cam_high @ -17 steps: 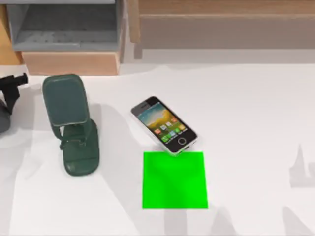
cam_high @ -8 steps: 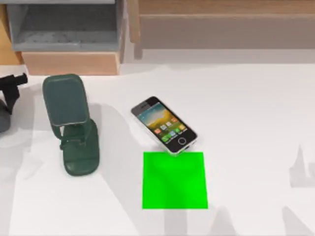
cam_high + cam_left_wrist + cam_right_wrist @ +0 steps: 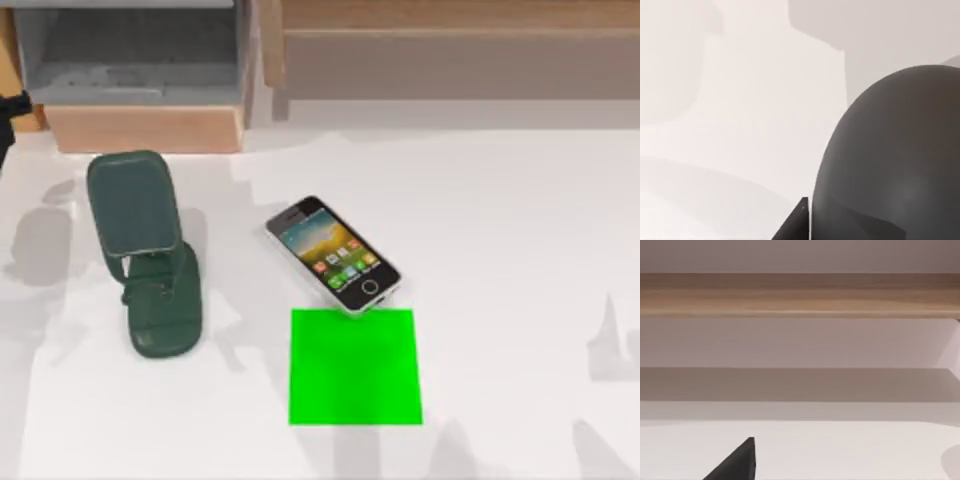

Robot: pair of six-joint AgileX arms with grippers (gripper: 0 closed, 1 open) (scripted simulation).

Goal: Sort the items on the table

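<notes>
The left gripper (image 3: 8,110) sits at the table's (image 3: 520,220) far left edge in the top view, at about 10 o'clock from the dark green phone stand (image 3: 145,255). In its wrist view the dark grey computer mouse (image 3: 895,155) looms right against the camera, with one black fingertip (image 3: 796,225) just beside its flank. By that closeness I judge the pincer narrowed onto the mouse and carrying it clear of the tabletop (the contact itself is hidden, so this is a reading, not a sighting). The smartphone (image 3: 333,255) lies flat, screen up, a little left of the table's middle. Its long axis runs from 10 o'clock to 4 o'clock, and its button end is just beside the far edge of the bright green square (image 3: 355,367). From the left gripper the phone lies toward 4 o'clock, past the stand, so a reach for it would have to clear the stand and turn the wrist across that diagonal. The right gripper (image 3: 735,462) is parked facing the wooden shelf (image 3: 800,295); its opening cannot be told.
</notes>
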